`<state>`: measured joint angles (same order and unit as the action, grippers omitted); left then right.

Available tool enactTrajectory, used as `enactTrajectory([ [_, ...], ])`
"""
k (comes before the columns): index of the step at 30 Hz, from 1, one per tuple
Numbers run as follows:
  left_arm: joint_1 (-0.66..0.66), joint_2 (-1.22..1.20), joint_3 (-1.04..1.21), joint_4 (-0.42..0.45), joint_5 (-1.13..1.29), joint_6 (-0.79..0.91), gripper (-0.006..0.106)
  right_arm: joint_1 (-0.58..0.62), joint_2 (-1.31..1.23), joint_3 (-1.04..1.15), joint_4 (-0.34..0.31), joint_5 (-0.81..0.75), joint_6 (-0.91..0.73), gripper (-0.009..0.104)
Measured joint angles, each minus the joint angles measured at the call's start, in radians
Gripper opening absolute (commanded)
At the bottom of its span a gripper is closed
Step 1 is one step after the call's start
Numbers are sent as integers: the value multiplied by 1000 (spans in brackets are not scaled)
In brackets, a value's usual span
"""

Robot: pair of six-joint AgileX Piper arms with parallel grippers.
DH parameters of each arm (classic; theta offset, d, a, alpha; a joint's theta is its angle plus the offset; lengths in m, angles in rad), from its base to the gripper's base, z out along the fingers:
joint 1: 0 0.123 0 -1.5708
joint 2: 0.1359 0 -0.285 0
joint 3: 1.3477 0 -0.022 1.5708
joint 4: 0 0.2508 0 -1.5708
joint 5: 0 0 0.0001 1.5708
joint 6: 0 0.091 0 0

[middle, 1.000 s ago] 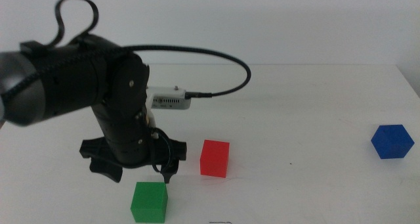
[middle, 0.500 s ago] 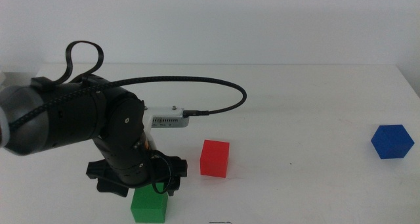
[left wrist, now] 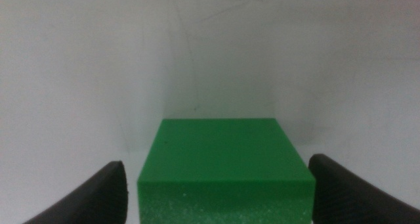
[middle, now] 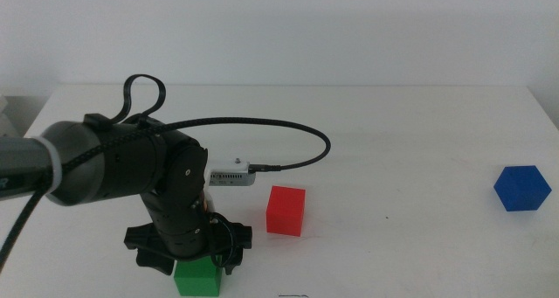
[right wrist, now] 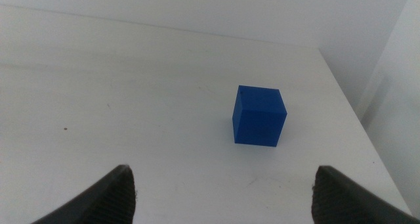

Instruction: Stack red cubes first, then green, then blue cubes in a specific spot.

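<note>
The green cube [middle: 197, 280] sits near the table's front edge, left of centre. My left gripper [middle: 194, 259] has come down over it and hides its top in the middle view. In the left wrist view the green cube [left wrist: 226, 159] lies between the open jaws of the left gripper [left wrist: 216, 166], with a narrow gap on the left only. The red cube [middle: 286, 211] rests on the table to the right of it, apart. The blue cube [middle: 521, 189] stands far right. My right gripper [right wrist: 223, 178] hangs open above the table, short of the blue cube [right wrist: 259, 115].
A black cable [middle: 306, 132] loops from the left arm over the table behind the red cube. The table's right edge [right wrist: 357, 112] runs close beside the blue cube. A white wall stands behind the table.
The left arm has sunk and moved toward the front edge. Its jaws, earlier just behind the green cube, now straddle it. The cubes have not moved.
</note>
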<state>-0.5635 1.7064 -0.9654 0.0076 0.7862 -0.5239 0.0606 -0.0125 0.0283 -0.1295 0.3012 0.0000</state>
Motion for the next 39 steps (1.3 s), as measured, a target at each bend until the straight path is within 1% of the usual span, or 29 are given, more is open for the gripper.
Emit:
enactTrajectory([
  [1, 0, 3, 0, -2, 0, 0, 93, 0, 0, 0, 0, 0, 0, 82],
  [2, 0, 3, 0, -8, -3, 0, 88, 0, 0, 0, 0, 0, 0, 82],
  [5, 0, 3, 0, -8, -3, 1, 78, 0, 0, 0, 0, 0, 0, 82],
  [12, 0, 3, 0, -2, -3, 3, 43, 0, 0, 0, 0, 0, 0, 82],
  [14, 0, 0, 0, -8, -3, 3, 27, 0, 0, 0, 0, 0, 0, 82],
  [16, 0, -17, 0, -27, 1, 3, 21, 0, 0, 0, 0, 0, 0, 82],
  [20, 0, -71, -44, -58, 79, 3, 17, 0, 0, 0, 0, 0, 0, 82],
  [26, 0, -76, -286, -8, 302, -1, 17, 0, 0, 0, 0, 0, 0, 82],
  [31, -1, 17, -482, 1, 424, -1, 17, 0, 0, 0, 0, 0, 0, 82],
  [35, -27, 116, -603, 1, 435, -1, 17, 0, 0, 0, 0, 0, 0, 82],
  [39, -79, 211, -715, 2, 435, -2, 17, 0, 0, 0, 0, 0, 0, 82],
])
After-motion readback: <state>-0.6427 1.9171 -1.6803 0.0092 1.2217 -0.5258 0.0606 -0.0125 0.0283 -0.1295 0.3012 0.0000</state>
